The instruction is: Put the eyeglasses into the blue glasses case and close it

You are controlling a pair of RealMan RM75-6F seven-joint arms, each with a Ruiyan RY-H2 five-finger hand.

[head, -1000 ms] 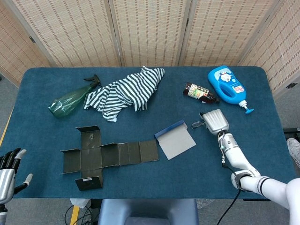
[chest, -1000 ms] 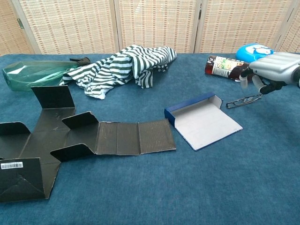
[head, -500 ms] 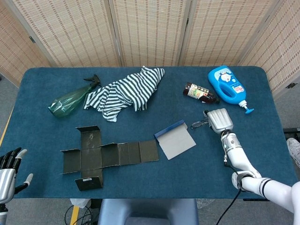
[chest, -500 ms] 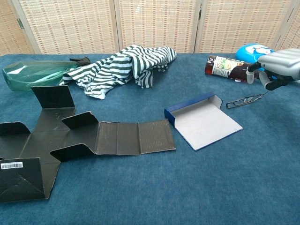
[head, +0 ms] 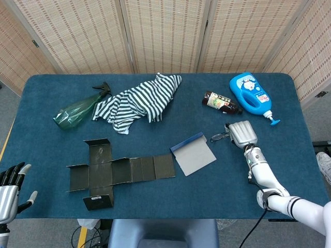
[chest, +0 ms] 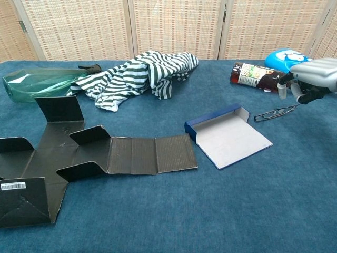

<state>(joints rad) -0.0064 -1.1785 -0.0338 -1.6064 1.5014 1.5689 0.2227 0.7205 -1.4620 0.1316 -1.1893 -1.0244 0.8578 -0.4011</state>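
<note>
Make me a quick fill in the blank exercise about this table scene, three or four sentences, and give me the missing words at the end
1. The blue glasses case lies ____ on the table, its lid folded back.
2. The eyeglasses lie on the cloth just under the robot's ____ hand.
3. The striped shirt lies beside a ____ spray bottle.
4. The flattened cardboard box is ____ in colour.

Missing words: open; right; green; black

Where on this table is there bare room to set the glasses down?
Bare cloth runs along the near edge in front of the case and flattened box, and between the shirt and the small bottle. The far right is crowded: glasses, right hand, blue bottle.
</note>
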